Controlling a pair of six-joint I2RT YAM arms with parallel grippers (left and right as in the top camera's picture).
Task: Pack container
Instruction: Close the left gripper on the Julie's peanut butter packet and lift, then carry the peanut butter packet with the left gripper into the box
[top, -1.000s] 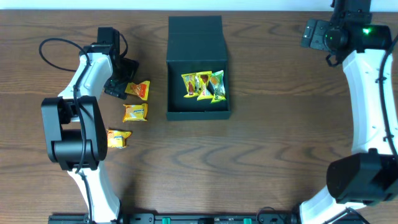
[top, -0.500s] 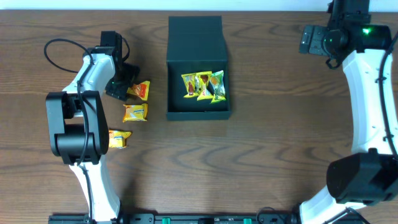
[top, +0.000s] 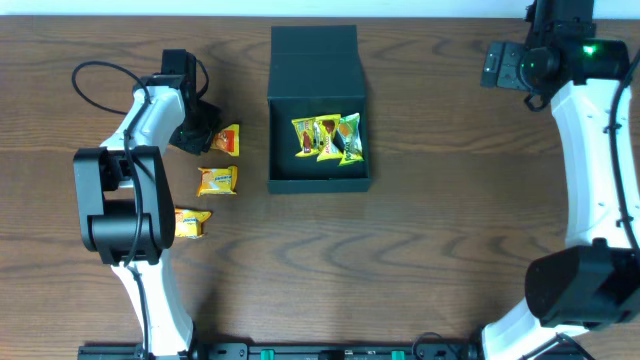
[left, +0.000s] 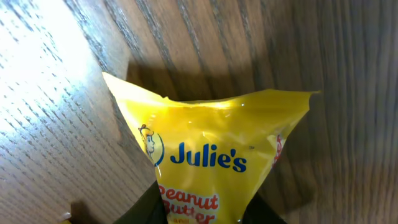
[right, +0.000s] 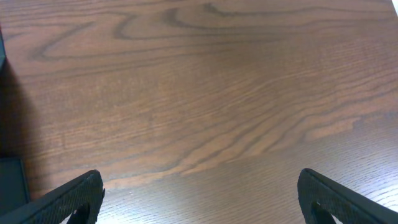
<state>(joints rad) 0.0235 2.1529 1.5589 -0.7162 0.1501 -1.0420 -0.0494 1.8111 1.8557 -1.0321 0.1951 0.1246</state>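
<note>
The container (top: 285, 125) is a dark teal box at the table's back centre, its flap lid (top: 314, 58) open and lying back. Three snack packets (top: 327, 138) lie across its middle and right. My left gripper (top: 207, 135) is to the left of the box, shut on the end of a yellow peanut-butter packet (top: 229, 141). In the left wrist view that packet (left: 211, 149) fills the middle, pinched narrow between the dark fingers (left: 143, 211) of the left gripper (left: 208, 214). My right gripper (top: 497, 62) hovers at the far right with its jaws wide, the right gripper (right: 202, 205) holding nothing over bare wood.
Two more yellow packets lie on the table left of the box, one (top: 217, 181) below the held packet and one (top: 190, 222) nearer the front. A black cable (top: 95, 75) loops at the back left. The left arm's elbow is beside the packets.
My left gripper has closed its jaws onto the yellow packet, which has turned and shifted slightly. The right arm has barely moved.
</note>
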